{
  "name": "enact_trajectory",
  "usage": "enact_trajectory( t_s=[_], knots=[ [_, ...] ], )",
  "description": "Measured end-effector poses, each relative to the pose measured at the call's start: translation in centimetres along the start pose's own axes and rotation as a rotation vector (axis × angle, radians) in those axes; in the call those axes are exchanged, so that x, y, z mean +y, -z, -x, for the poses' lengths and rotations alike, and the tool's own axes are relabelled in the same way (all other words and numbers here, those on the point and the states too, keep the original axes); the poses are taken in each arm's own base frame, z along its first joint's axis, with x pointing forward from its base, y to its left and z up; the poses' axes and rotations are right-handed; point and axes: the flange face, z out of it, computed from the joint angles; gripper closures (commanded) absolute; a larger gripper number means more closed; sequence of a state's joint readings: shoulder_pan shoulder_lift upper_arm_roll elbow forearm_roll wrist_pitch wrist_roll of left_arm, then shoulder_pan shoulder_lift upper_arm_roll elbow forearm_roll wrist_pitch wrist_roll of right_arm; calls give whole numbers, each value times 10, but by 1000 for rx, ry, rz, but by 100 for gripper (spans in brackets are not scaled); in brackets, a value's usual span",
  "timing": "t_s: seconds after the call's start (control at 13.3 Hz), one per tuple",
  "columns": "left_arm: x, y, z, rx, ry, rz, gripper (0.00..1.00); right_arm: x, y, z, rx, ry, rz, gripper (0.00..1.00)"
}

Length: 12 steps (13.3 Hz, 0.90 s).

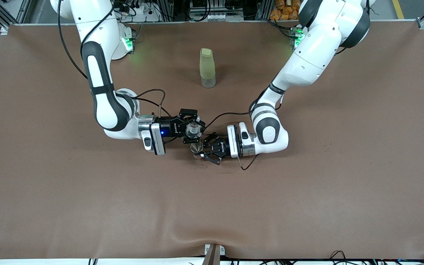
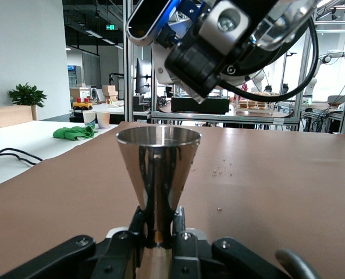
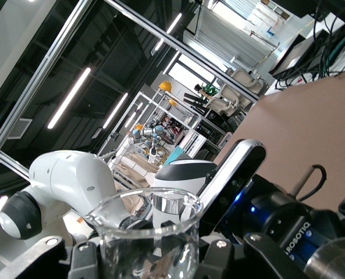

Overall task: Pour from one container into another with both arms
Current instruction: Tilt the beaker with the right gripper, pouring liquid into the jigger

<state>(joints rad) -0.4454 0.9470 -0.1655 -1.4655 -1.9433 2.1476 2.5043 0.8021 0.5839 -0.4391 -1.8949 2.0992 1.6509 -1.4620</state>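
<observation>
My left gripper (image 1: 200, 149) is shut on a shiny metal cone-shaped cup (image 1: 196, 148) at the middle of the table. In the left wrist view the cup (image 2: 158, 165) stands upright, its narrow stem pinched between the fingers of that gripper (image 2: 159, 232). My right gripper (image 1: 193, 128) is shut on a clear glass beaker (image 1: 192, 130), held just above and beside the metal cup. The right wrist view shows the beaker (image 3: 147, 241) in that gripper (image 3: 149, 258), its rim toward the camera. The right gripper (image 2: 219, 40) hangs over the cup in the left wrist view.
A tall pale yellow-green bottle (image 1: 207, 68) stands upright on the brown table cover (image 1: 307, 191), farther from the front camera than both grippers. A few small crumbs (image 2: 221, 170) lie on the cover near the cup.
</observation>
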Motion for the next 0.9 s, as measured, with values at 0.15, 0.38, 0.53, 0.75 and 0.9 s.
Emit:
enact_trajectory(
  t_s=[0.15, 0.38, 0.53, 0.75, 0.9],
  knots=[
    [0, -1, -1, 0, -2, 1, 100, 0, 0, 0, 0, -34, 0, 100],
    [0, 0, -1, 0, -4, 1, 100, 0, 0, 1, 0, -94, 1, 100],
    [0, 0, -1, 0, -4, 0, 100, 1, 1, 1, 0, -140, 2, 100],
    [0, 0, -1, -5, -10, 6, 100, 1, 1, 2, 0, -206, 2, 100],
    [0, 0, 0, -8, -12, 8, 100, 1, 1, 2, 0, -250, 3, 100]
  ],
)
